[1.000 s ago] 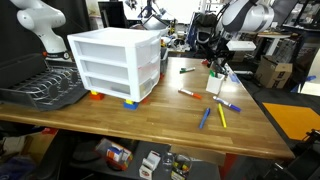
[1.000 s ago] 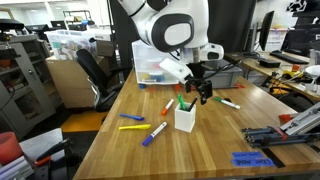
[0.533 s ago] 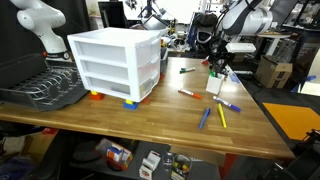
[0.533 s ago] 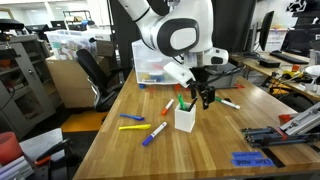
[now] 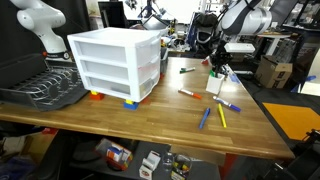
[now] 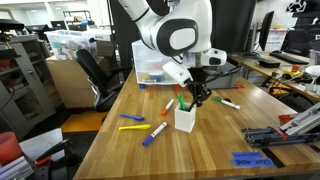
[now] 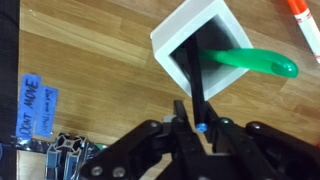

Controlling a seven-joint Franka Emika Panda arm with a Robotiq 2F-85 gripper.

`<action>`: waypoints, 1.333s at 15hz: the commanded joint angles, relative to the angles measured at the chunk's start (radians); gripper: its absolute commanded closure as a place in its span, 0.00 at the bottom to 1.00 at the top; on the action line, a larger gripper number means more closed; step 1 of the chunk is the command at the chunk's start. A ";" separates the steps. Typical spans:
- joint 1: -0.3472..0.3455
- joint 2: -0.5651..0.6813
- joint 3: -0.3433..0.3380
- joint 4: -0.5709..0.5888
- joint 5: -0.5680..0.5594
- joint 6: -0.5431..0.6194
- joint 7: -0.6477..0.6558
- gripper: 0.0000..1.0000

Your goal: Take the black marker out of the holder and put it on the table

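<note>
The gripper is pictured above the one white holder, its two fingers drawn almost together and closing on the single black marker. The marker's far end is seen inside the cup beside one green item. Five loose markers are counted on the table.

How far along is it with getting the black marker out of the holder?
Done: the tool is down at the marker. In hand: closing on it; the marker's lower end sits inside the holder. Left: pulling it clear and laying it on the table.
</note>
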 commanded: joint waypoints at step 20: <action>0.048 -0.495 0.073 -0.277 -0.039 -0.047 0.036 0.97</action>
